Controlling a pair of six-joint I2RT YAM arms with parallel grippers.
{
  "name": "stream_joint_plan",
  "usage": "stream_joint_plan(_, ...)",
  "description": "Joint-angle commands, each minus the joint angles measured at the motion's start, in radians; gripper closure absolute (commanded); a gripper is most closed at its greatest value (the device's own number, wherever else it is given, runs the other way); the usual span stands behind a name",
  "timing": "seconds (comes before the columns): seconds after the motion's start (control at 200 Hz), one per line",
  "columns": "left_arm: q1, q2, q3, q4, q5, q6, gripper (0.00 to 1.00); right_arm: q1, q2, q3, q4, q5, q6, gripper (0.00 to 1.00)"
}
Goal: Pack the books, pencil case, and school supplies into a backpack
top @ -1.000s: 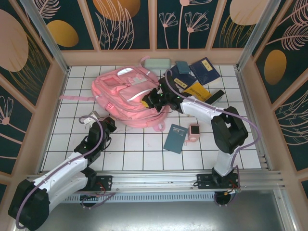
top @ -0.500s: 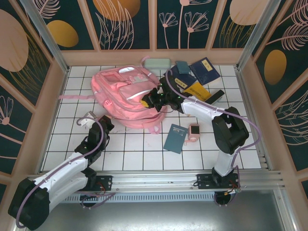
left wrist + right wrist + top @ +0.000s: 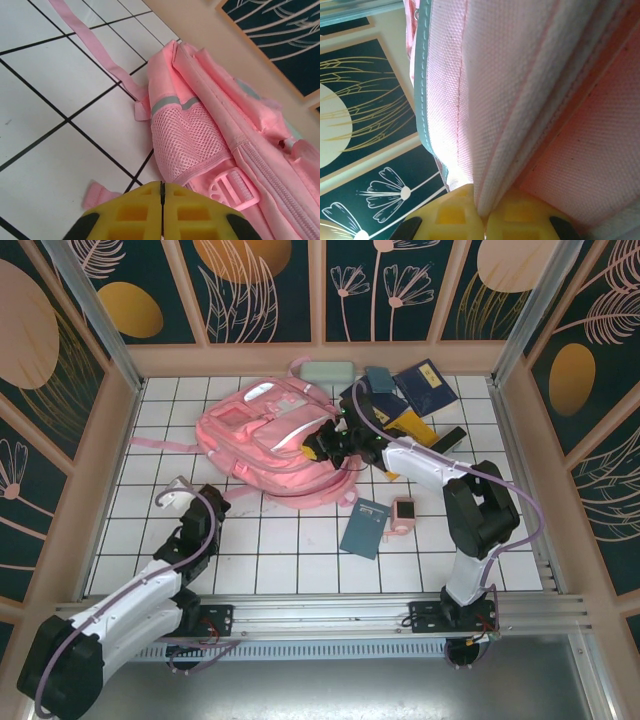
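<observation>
The right gripper (image 3: 482,210) was clamped on a fold of the backpack (image 3: 255,430), clearest in its wrist view. From above, the backpack lay far-centre, long axis slanting far-left to near-right. The left gripper (image 3: 162,192), closed and empty, faced its mesh pocket (image 3: 187,142).

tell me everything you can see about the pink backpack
The backpack is large, soft and pink, of woven fabric, lying on the tiled table toward the back, front up. It has zipped front pockets, a mesh side pocket, a pale reflective strip, a pink buckle and a loose strap trailing over the tiles. The right gripper pinches a fold of it between its fingers.
</observation>
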Motion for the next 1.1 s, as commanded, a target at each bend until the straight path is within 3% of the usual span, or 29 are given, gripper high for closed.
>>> stream_joint_plan(0.0,0.003,0.029,0.114,-0.087,0.027,0.093,0.72,0.022,0.002,0.07,-0.003,-0.041,-0.079,1.0)
stream_joint_plan(0.075,0.003,0.035,0.18,-0.134,0.044,0.146,0.61,0.037,0.022,0.071,-0.005,-0.072,-0.098,1.0)
stream_joint_plan(0.21,0.003,0.068,0.297,-0.219,0.151,0.245,0.56,0.038,0.023,0.05,-0.011,-0.085,-0.118,1.0)
stream_joint_plan(0.305,0.003,0.086,0.297,-0.192,0.354,0.304,0.5,0.03,0.026,0.06,-0.001,-0.107,-0.112,1.0)
stream_joint_plan(0.44,0.003,0.077,0.202,-0.044,0.608,0.368,0.48,0.016,0.043,0.146,-0.064,-0.142,-0.155,1.0)
stream_joint_plan(0.661,0.003,-0.01,0.17,-0.05,0.664,0.376,0.36,-0.071,0.12,0.382,-0.351,-0.28,-0.406,1.0)
stream_joint_plan(0.736,0.01,-0.046,0.153,-0.074,0.651,0.345,0.27,-0.105,0.111,0.399,-0.373,-0.315,-0.416,1.0)
stream_joint_plan(0.781,0.031,-0.057,0.126,-0.035,0.719,0.305,0.22,-0.117,0.101,0.404,-0.372,-0.333,-0.414,1.0)
stream_joint_plan(0.851,0.088,-0.011,0.09,0.084,0.924,0.205,0.21,-0.134,0.083,0.411,-0.361,-0.352,-0.401,1.0)
stream_joint_plan(0.906,0.111,0.05,0.064,0.184,1.025,0.132,0.21,-0.143,0.073,0.413,-0.344,-0.369,-0.382,1.0)
stream_joint_plan(1.096,0.122,0.194,0.016,0.413,1.137,0.029,0.19,-0.148,0.076,0.437,-0.322,-0.408,-0.338,1.0)
